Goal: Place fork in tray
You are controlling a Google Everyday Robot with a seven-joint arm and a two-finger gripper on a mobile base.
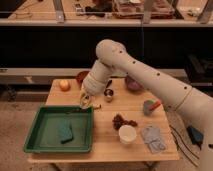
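Pincer [87, 101], closed narrow on what looks like the fork [96, 106], hangs at the far rim of the tray [55, 149] (over the counter [105, 136]), poised for release inside.

We read the tray [57, 149] as green, with a darker teal-green block [65, 132] in it. Table [107, 150] is light wood. Arm [150, 75] is white. Gripper [86, 101] is pale yellowish, just over the tray's far rim. Fruit [64, 85] is orange-peach, one bowl [82, 76] red-brown, the other bowl [134, 84] purple. Cup [127, 134] is white, the clump [123, 121] dark red-brown, the cloth [154, 139] grey-blue.
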